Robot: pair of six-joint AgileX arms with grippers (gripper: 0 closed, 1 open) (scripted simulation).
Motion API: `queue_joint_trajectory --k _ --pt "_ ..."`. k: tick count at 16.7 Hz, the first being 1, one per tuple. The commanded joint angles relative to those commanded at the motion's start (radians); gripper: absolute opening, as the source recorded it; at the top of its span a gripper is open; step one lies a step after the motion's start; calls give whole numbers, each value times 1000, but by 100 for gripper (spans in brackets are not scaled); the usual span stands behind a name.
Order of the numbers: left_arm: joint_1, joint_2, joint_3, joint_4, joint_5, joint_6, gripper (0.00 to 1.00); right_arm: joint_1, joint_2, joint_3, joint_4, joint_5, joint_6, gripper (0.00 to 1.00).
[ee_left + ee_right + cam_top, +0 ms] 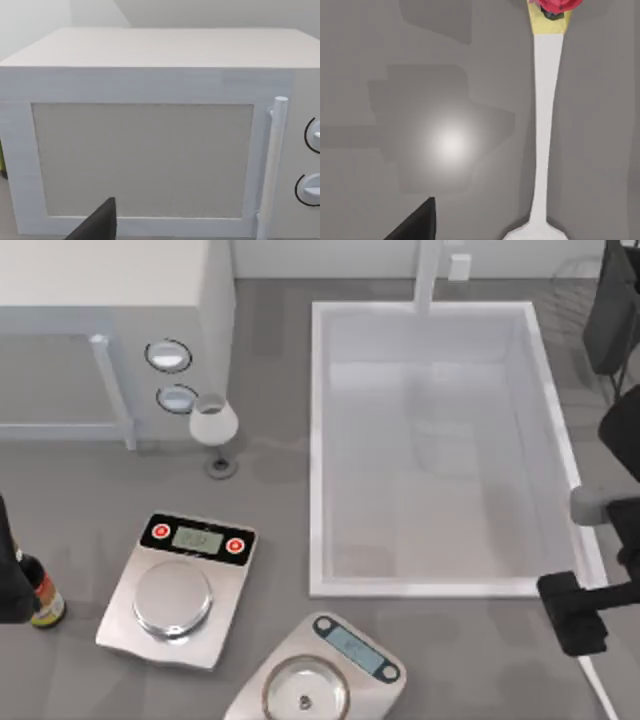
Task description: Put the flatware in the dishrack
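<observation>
Largest first: white sink (320, 440) mid-table, dishrack (612, 310) at the far right corner, so I've got my right arm out by the sink's right near corner, likely to reach both. Right gripper (572, 612) hangs over the table there; can't tell its jaw state. The flatware (546, 115) lies flat on the grey table under the right wrist camera, beside the one dark fingertip (417, 222) in view, not between the jaws, untouched. Left arm parked at the table's left edge, facing the microwave (150, 150).

Two scales (178, 589) (320, 672) — one sink (318, 440), one microwave (150, 145)
</observation>
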Motion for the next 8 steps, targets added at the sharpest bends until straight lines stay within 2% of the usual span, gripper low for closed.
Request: queue_joint_trajectory --k 8 --pt "0 0 0 0 0 0 100 -2 20 -24 37 0 -1 100"
